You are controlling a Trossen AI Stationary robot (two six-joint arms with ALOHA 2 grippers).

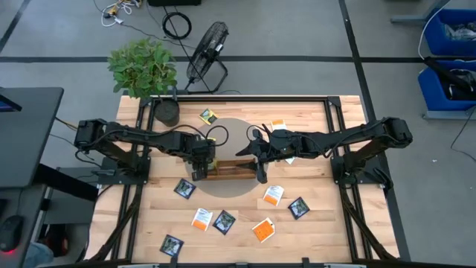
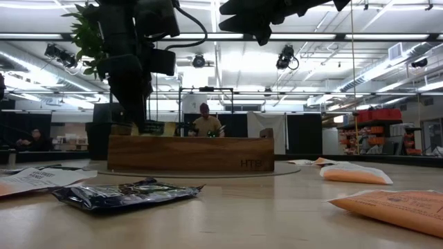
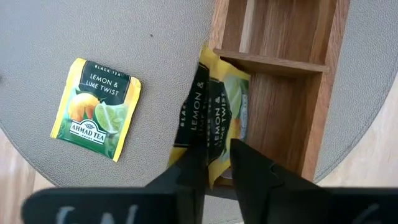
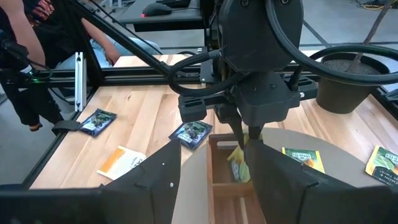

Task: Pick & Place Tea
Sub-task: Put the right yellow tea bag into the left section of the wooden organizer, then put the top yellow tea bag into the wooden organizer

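A pale wooden table stood in a workshop, carrying a round grey mat, a potted plant at the back and a long wooden tray on the mat. The left tool hung over the tray's end compartment with a yellow-green lemon-and-lime sachet between its fingers; the sachet stood on edge, creased, its lower part already inside the compartment, and the jaws looked only narrowly parted, so whether they pinched it or were letting go could not be told. The right tool waited high above the tray's other end, fingers apart and empty. A twin lemon sachet lay flat on the mat near the tray, and navy and orange sachets were scattered over the table's front. These sachets looked very light, thin and floppy, with slick paper that buckles under pressure; lying flat, they would be best taken by one edge or corner.
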